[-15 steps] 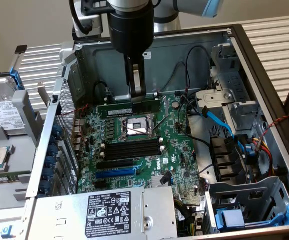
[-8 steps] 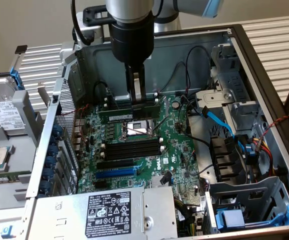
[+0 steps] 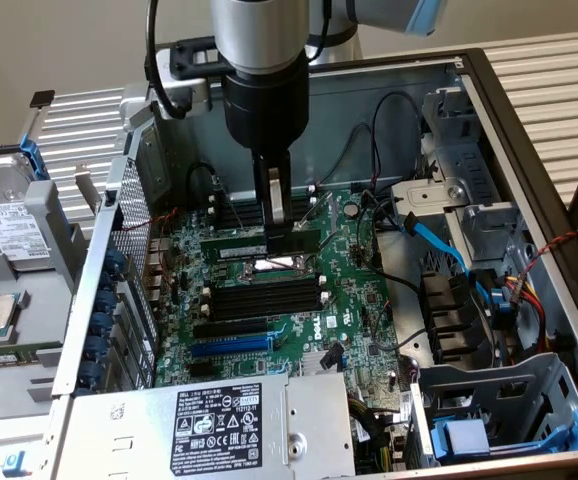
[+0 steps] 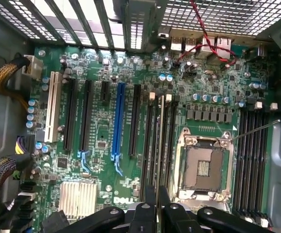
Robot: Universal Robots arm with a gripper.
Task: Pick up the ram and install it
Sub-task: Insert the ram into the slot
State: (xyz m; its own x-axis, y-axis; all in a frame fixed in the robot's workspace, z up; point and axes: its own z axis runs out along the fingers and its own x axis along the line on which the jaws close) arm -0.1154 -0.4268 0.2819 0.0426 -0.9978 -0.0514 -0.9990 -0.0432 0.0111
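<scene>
We see the gripper (image 3: pixel 278 225) closed on the ram (image 3: pixel 267 246), edge-up above the memory slots beside the CPU socket (image 3: pixel 281 265) mid-motherboard (image 3: pixel 369 290). Light, stiff, fragile; grip top edge only.

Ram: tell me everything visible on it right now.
The ram is a long thin green circuit-board stick with dark chips and a small white label. It stands on edge, level, gripped near its middle between the fingers of the gripper. It sits over the motherboard, parallel to the black memory slots. Whether it touches a slot is unclear.
</scene>
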